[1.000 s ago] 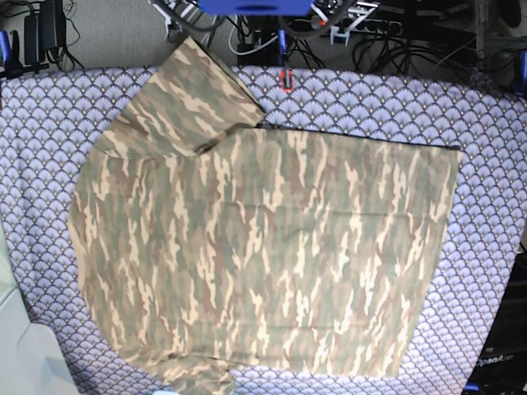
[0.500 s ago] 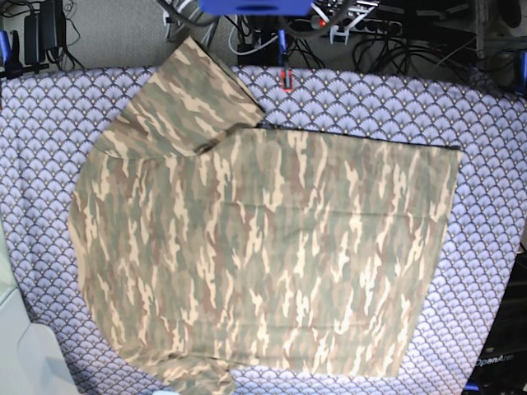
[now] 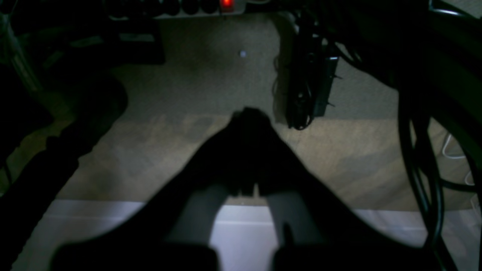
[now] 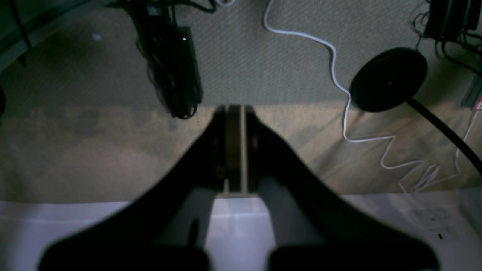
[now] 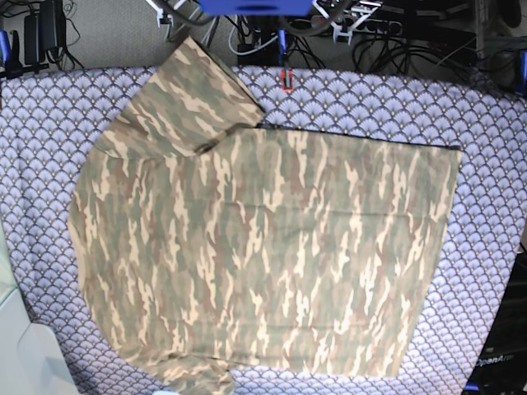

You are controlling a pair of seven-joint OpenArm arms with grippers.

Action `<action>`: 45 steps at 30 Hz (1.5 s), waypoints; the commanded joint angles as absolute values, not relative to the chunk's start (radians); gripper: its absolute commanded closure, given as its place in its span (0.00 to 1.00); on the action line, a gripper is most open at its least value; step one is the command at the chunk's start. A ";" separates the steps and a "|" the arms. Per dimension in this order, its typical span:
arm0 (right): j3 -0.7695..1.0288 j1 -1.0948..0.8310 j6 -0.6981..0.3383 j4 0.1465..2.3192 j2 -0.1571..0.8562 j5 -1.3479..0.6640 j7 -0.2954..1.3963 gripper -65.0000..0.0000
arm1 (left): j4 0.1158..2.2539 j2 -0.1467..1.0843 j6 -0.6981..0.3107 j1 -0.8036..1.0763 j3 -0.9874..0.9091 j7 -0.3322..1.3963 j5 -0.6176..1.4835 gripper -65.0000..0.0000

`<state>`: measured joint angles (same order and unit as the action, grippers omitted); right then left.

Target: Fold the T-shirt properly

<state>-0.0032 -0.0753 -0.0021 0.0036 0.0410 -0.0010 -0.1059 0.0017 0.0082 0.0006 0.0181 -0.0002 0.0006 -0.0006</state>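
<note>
The camouflage T-shirt [image 5: 263, 247] lies spread flat on the purple scallop-patterned tablecloth [image 5: 486, 123]. One sleeve [image 5: 193, 99] points to the far left, and the other sleeve reaches the near edge [image 5: 202, 380]. Both grippers show partly at the top edge of the base view. In the left wrist view my left gripper [image 3: 246, 116] is shut and empty, off the table and over the carpeted floor. In the right wrist view my right gripper [image 4: 234, 113] is shut and empty, also over the floor. The shirt is out of view in both wrist views.
A small red object [image 5: 286, 79] lies at the table's far edge. A white box [image 5: 25, 354] stands at the near left. Cables and a power brick [image 4: 177, 75], a black round base [image 4: 388, 79] and a power strip [image 3: 308, 86] are on the floor.
The shirt has not moved. Only arm parts at the top edge of the base view have shifted slightly.
</note>
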 commanded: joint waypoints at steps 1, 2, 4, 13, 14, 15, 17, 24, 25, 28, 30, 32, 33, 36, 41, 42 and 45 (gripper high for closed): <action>-0.005 -0.084 -0.005 0.002 0.042 -0.002 -0.108 1.00 | 0.002 0.010 0.004 0.027 0.001 0.001 -0.008 1.00; -0.007 -0.085 -0.005 0.002 0.042 -0.002 -0.110 1.00 | 0.002 0.010 0.004 0.039 0.001 0.001 -0.008 1.00; -0.007 -0.097 -0.005 0.002 0.045 -0.001 -0.143 1.00 | 0.010 0.022 0.002 0.067 0.001 -0.004 -0.008 1.00; -0.007 -0.251 -0.005 0.000 0.085 -0.001 -0.394 1.00 | 0.004 0.056 0.001 0.196 0.002 -0.209 -0.008 1.00; -0.007 -0.268 -0.005 0.000 0.087 -0.001 -0.417 1.00 | 0.004 0.058 0.001 0.208 0.002 -0.226 -0.008 1.00; -0.007 -0.286 -0.005 0.000 0.088 -0.001 -0.444 1.00 | 0.004 0.058 0.001 0.223 0.002 -0.245 -0.008 1.00; -0.007 -0.320 -0.005 0.000 0.102 -0.001 -0.493 1.00 | 0.002 0.058 0.001 0.248 0.002 -0.285 -0.008 1.00; -0.004 -0.435 -0.005 0.000 0.128 -0.001 -0.731 1.00 | 0.002 0.059 -0.044 0.325 0.001 -0.440 -0.008 1.00; -0.001 -0.449 -0.005 0.000 0.130 -0.002 -0.766 1.00 | 0.002 0.067 -0.082 0.335 -0.002 -0.467 -0.005 1.00; 0.004 -0.486 -0.005 0.000 0.157 -0.005 -0.865 1.00 | 0.002 0.079 -0.202 0.374 -0.015 -0.559 0.012 1.00; 0.004 -0.510 -0.005 0.000 0.163 -0.005 -0.926 1.00 | 0.001 0.084 -0.266 0.400 -0.048 -0.630 0.054 1.00; 0.015 -0.538 -0.005 0.000 0.177 -0.007 -0.987 1.00 | 0.001 0.085 -0.314 0.427 -0.071 -0.684 0.084 1.00; 0.027 -0.552 -0.005 0.000 0.182 -0.007 -1.023 1.00 | 0.001 0.085 -0.337 0.440 -0.081 -0.713 0.093 1.00; 0.074 -0.584 -0.005 0.000 0.193 -0.007 -1.109 1.00 | 0.001 0.085 -0.374 0.481 -0.101 -0.802 0.107 1.00; 0.099 -0.644 -0.005 0.000 0.217 -0.007 -1.280 1.00 | 0.001 0.085 -0.375 0.538 -0.113 -0.928 0.107 1.00; 0.099 -0.656 -0.005 0.000 0.217 -0.007 -1.319 1.00 | 0.001 0.084 -0.375 0.550 -0.113 -0.949 0.107 1.00; 0.099 -0.685 -0.005 0.002 0.214 -0.007 -1.383 1.00 | 0.001 0.079 -0.375 0.587 -0.113 -1.035 0.107 1.00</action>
